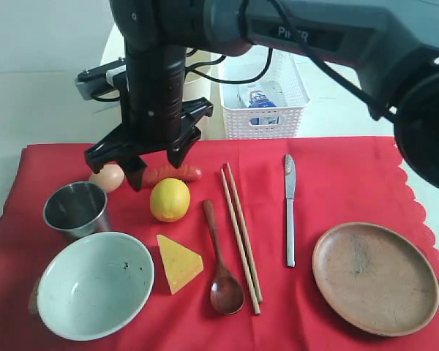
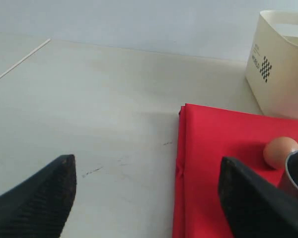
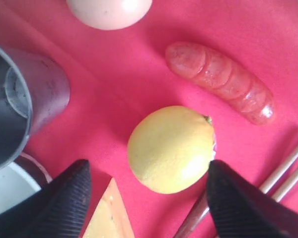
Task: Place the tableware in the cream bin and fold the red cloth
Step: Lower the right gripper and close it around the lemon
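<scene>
The red cloth lies spread on the table and carries the steel cup, speckled bowl, wooden spoon, chopsticks, knife and brown plate. My right gripper reaches across to the left and hangs open just above the lemon, holding nothing. The cream bin stands behind the cloth, mostly hidden by that arm. My left gripper is open and empty over the bare table beside the cloth's edge, with the bin farther off.
An egg, a sausage, the lemon and a cheese wedge lie among the tableware. A white lattice basket holding a milk carton stands behind the cloth, right of the cream bin.
</scene>
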Controlling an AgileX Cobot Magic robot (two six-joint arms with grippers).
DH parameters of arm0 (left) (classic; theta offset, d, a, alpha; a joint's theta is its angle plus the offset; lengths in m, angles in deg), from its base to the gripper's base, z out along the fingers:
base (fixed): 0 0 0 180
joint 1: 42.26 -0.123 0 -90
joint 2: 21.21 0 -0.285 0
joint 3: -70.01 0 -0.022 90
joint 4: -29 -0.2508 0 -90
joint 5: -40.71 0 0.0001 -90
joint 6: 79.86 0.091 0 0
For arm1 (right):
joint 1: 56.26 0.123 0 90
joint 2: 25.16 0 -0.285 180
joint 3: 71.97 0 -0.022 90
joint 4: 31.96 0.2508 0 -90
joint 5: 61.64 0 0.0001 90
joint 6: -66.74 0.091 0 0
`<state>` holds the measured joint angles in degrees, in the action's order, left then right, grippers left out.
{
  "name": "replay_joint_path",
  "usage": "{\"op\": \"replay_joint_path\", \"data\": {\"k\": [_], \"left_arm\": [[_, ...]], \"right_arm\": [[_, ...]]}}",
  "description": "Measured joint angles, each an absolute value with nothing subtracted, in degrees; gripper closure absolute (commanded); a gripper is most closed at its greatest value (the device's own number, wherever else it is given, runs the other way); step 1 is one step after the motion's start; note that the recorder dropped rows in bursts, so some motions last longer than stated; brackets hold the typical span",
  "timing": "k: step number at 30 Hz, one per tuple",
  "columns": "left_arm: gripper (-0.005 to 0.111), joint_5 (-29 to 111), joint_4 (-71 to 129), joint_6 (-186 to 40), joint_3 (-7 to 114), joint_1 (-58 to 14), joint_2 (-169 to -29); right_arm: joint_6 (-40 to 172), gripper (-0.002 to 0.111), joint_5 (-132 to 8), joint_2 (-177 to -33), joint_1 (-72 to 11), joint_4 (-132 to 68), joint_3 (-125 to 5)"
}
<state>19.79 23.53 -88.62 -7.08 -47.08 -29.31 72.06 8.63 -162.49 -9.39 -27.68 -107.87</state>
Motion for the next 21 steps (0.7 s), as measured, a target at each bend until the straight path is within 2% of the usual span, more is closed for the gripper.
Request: {"op": "replay_joint_path", "data": {"k": [3,21], "left_arm": [[0.031,19.79,23.53,-88.62,-7.08,-47.08,-29.31],[0.031,19.79,23.53,-88.62,-7.08,-47.08,-29.31]], "right_arm": [[72.27,0.032,8.63,-163.29,-9.39,-27.68,-107.82],[74.68,0.032,8.53,-167.57,-9.99,-28.28,-107.70]]}}
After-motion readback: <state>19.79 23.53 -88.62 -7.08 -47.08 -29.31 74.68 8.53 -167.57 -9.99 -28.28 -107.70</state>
